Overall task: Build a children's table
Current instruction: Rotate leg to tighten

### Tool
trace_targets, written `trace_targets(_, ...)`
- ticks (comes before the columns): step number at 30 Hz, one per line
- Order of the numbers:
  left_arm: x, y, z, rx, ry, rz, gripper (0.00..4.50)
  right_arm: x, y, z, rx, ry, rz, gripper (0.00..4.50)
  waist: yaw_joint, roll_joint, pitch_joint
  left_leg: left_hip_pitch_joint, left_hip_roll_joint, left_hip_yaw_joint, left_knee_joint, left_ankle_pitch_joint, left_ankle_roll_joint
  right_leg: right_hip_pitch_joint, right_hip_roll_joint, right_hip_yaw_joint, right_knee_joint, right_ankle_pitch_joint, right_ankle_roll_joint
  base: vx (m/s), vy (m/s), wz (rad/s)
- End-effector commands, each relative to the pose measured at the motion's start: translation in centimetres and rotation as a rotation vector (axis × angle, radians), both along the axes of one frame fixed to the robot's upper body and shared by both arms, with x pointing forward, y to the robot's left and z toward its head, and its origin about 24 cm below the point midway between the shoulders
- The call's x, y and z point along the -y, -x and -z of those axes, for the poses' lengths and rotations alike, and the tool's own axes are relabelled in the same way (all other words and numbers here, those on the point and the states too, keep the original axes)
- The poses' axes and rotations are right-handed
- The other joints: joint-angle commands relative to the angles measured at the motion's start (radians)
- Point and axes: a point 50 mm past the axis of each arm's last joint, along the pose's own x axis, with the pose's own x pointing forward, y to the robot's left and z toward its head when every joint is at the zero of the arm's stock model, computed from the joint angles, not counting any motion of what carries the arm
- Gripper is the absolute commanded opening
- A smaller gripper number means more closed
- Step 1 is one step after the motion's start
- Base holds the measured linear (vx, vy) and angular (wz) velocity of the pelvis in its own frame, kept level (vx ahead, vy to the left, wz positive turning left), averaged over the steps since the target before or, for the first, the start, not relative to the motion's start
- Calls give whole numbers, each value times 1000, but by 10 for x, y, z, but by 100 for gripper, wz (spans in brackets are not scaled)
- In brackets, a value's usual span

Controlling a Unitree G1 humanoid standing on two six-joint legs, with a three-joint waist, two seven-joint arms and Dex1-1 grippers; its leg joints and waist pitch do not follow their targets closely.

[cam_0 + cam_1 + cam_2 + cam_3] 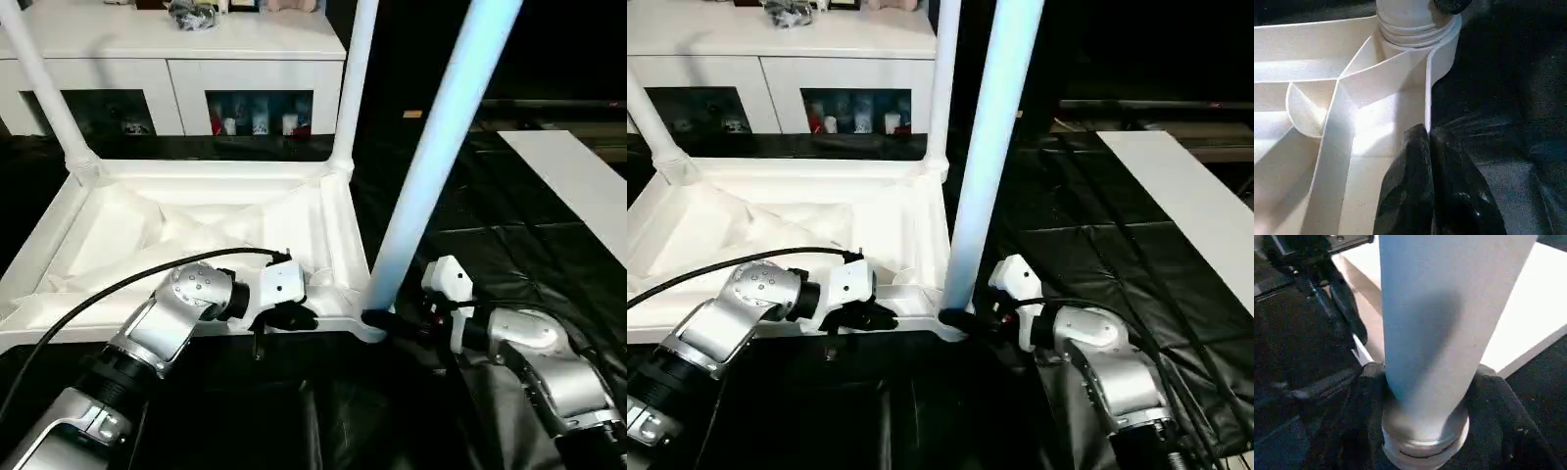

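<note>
White plastic tabletop (323,225) lies upside down on the dark floor covering (549,215), ribbed underside up. Nearest the robot, the left gripper (284,318) pinches the tabletop's near rim, its two black fingers (1415,196) pressed together on the thin wall. Just beside it, at the near right corner socket (1415,24), the right gripper (377,320) straddles the base of a leg (441,147), one finger on each side of the threaded foot; whether they press on it cannot be told. Two further legs (355,78) stand upright in the far corner sockets, before a white cabinet (176,59). Step in hand, as judged: seating the third leg. The next move likely calls for turning or pressing it home while the left gripper steadies the rim.
</note>
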Motion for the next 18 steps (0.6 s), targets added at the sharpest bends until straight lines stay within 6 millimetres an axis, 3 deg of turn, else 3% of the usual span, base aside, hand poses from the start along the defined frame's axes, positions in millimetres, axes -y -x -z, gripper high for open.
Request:
trace_targets(1, 2, -2, 6, 1, -21, -45, 0, 1, 3, 12, -28, 52, 27, 207, -9, -1, -30, 25, 56, -42, -75, -415, -4, 12, -96, 42, -119, -647, -81, 0, 0, 0)
trace_targets(3, 2, -2, 6, -1, -20, -39, 0, 2, 3, 12, -27, 59, 26, 206, -13, -2, -30, 33, 53, -48, -73, -451, -10, 11, -100, 33, -132, -718, -50, 0, 0, 0)
trace_targets(4, 3, -1, 6, -3, -20, -32, 0, 3, 3, 12, -21, 63, 32, 206, -17, 5, -33, 32, 56, -53, -77, -457, -12, 16, -100, 30, -132, -700, -48, 0, 0, 0)
trace_targets(5, 3, 0, 6, -6, -18, -21, 0, 4, 1, 10, -14, 51, 49, 206, -22, 5, -36, 26, 60, -57, -84, -459, -13, 23, -98, 27, -129, -652, -56, 0, 0, 0)
trace_targets(7, 4, 1, 5, -15, -13, -5, 0, 6, 0, 6, -21, 5, 57, 206, -26, 5, -36, 23, 62, -59, -89, -475, -14, 22, -96, 31, -122, -594, -76, 0, 0, 0)
trace_targets(8, 4, 3, 4, -23, -11, 10, 0, 7, -1, 4, -19, -7, 47, 261, -29, 4, -36, 25, 61, -59, -88, -484, -14, 20, -97, 34, -119, -579, -88, 0, 0, 0)
trace_targets(9, 4, 3, 4, -24, -10, 14, 0, 7, -1, 3, -16, -7, 43, 261, -30, 4, -37, 23, 61, -58, -88, -482, -12, 20, -98, 36, -117, -573, -93, 0, 0, 0)
trace_targets(14, 4, 5, 2, -45, -6, 45, 0, 9, -1, -2, -2, -8, 2, 317, -23, 1, -42, 16, 62, -46, -86, -392, 10, 24, -101, 49, -101, -453, -142, 0, 0, 0)
trace_targets(18, 3, 5, 2, -53, -10, 51, 0, 11, 0, -4, 5, -1, -30, 317, -15, 1, -45, 16, 64, -39, -82, -328, 26, 27, -98, 53, -91, -361, -175, 0, 0, 0)
